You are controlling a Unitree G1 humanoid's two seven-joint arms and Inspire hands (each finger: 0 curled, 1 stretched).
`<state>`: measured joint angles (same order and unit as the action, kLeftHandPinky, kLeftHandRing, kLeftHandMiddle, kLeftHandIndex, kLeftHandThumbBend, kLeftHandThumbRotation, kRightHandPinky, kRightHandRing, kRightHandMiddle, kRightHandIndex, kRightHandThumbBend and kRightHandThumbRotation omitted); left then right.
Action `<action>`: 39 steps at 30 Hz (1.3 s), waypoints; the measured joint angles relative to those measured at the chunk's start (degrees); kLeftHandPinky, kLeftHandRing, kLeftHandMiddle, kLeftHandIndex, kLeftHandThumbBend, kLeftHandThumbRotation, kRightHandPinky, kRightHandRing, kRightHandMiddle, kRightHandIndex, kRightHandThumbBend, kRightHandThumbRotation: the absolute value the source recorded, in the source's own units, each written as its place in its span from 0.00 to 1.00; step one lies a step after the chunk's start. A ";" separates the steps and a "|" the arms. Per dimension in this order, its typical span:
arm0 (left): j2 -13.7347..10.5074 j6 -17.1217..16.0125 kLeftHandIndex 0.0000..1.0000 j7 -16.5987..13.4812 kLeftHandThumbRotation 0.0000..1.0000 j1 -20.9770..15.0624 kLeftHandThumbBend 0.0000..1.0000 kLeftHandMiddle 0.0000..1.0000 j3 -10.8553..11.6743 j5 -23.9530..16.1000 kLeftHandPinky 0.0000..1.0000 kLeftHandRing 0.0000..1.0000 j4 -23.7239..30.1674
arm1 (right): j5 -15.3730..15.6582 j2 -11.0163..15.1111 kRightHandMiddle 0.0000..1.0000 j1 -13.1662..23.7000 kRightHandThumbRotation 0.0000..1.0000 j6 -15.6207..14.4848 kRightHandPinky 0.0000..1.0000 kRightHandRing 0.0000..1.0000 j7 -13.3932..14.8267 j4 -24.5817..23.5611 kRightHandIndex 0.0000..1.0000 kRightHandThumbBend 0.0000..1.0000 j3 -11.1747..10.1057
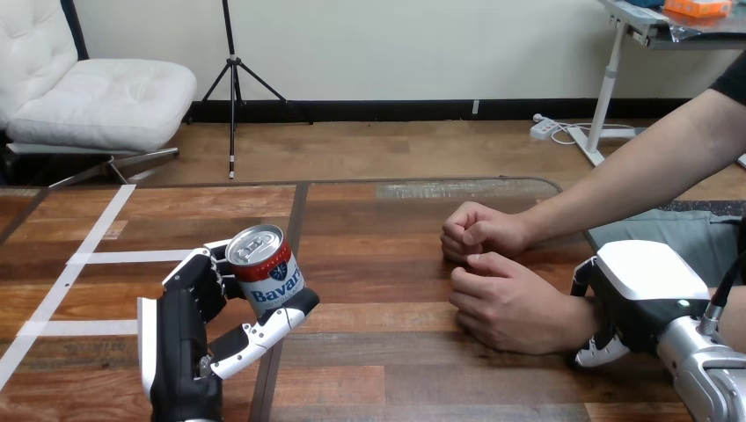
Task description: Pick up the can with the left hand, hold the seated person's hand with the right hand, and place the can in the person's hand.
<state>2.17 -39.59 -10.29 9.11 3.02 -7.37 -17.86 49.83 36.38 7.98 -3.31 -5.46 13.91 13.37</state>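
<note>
A red, white and blue can [265, 269] with a silver top is held tilted a little above the wooden table [378, 369] at the lower left. My left hand [186, 321] is shut on it, fingers behind the can and thumb under its front. At the right, the person's nearer hand [506, 303] rests loosely curled on the table. My right hand [647, 286] sits over its wrist, with fingers curled round the wrist from above and below. The person's farther hand [479, 230] lies as a fist just behind.
White tape strips [97, 258] mark the table's left part. A dark seam [295, 220] runs front to back down the table, just right of the can. The person's forearm [633, 171] reaches in from the upper right.
</note>
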 measured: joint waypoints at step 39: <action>-0.03 0.00 0.56 0.08 0.00 0.91 0.55 0.48 0.07 0.23 0.49 0.44 0.28 | -1.00 -0.01 0.47 1.88 0.00 0.45 0.29 0.38 3.61 3.50 0.50 0.77 2.21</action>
<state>2.14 -39.59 -10.21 10.02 3.09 -7.14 -17.57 48.83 36.37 9.86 -2.86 -1.86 17.41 15.58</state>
